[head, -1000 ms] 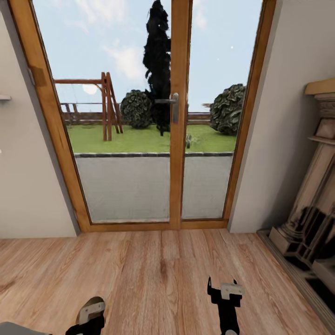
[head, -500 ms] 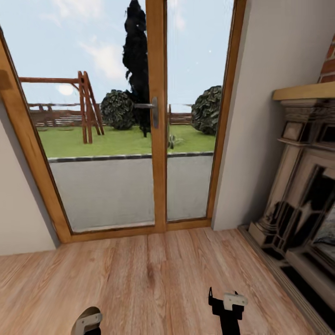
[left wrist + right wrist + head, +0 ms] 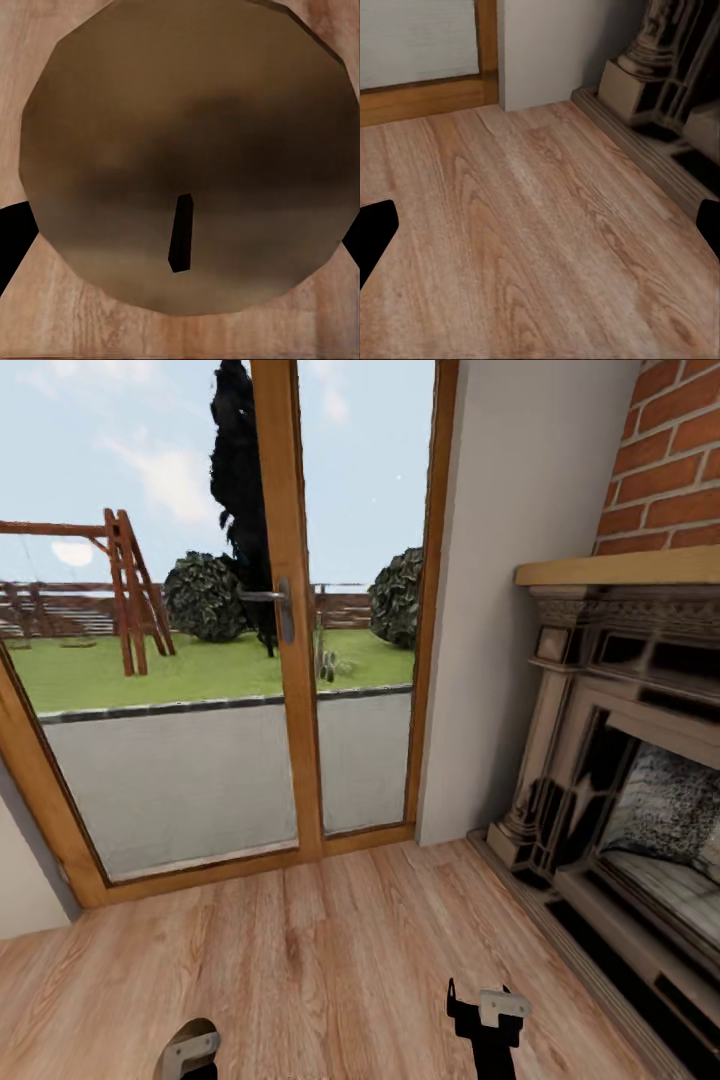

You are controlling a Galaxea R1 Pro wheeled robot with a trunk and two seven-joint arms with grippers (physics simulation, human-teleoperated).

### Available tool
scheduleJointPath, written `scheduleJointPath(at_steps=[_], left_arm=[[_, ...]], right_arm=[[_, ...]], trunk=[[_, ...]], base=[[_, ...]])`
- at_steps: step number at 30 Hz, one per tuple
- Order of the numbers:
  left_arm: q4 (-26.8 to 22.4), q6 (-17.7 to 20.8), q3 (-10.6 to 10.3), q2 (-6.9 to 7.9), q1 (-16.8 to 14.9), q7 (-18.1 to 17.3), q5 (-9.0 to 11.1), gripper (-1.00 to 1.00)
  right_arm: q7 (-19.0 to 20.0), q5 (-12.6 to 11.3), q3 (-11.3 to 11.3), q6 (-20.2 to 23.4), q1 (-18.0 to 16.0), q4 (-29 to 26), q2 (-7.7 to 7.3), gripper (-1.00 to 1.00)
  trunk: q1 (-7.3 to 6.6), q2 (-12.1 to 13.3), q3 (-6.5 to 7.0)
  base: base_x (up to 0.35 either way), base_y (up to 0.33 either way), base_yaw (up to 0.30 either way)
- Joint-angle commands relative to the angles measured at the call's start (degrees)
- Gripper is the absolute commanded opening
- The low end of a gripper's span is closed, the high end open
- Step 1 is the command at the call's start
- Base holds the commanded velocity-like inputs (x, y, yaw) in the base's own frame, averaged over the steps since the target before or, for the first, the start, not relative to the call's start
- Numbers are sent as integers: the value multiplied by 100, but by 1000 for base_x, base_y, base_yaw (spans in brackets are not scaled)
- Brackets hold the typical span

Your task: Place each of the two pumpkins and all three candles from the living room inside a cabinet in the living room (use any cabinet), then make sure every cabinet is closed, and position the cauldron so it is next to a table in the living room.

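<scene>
**in transit with a candle, cabinet not in sight**

head view: glass patio door (image 3: 250,660) ahead, brick fireplace (image 3: 640,760) to the right, bare wood floor (image 3: 340,950) between.

left gripper (image 3: 180,225): its dark fingers flank a beige candle (image 3: 187,150), seemingly clamped on it. candle seen end-on, dark wick (image 3: 180,232) facing the camera; long axis runs along the fingers.

right gripper (image 3: 540,225): fingers spread wide, nothing between them, floor beyond.

progress, judged: one candle in carry, not yet stowed. pumpkins, other candles and cauldron: status unknown.
</scene>
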Motion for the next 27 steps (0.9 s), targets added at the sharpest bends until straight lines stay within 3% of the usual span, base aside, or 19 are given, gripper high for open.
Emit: scheduleJointPath(at_steps=[1,7,16,20,25,27], left_arm=[[-22,-40,-41,2,-11,22,29,-100],[-27,-32,-39,-5,-11,21,29,-100],[-28,-34,-39,-15,-11,21,29,-100],[-28,-98,-32,11,-8,27,29,-100],[-28,-653,-31,19,374,43,29,-100],[-28,-1033,-31,20,644,52,29,-100]], right_arm=[[-23,-7,46,2,-5,2,1,100],[487,-7,41,28,-5,16,-6,100],[552,-2,37,30,-5,30,-23,100],[548,0,37,-32,44,357,-36,100],[522,12,36,-642,498,514,-64,100],[519,21,37,-1209,828,530,-60,100]], trunk=[[-26,38,12],[-158,278,120],[-356,639,282],[-444,800,340],[-554,1000,401],[-597,1081,424]], base=[[-312,0,-269],[-95,0,-258],[-3,0,-157],[0,0,-84],[0,0,-148],[0,0,-154]])
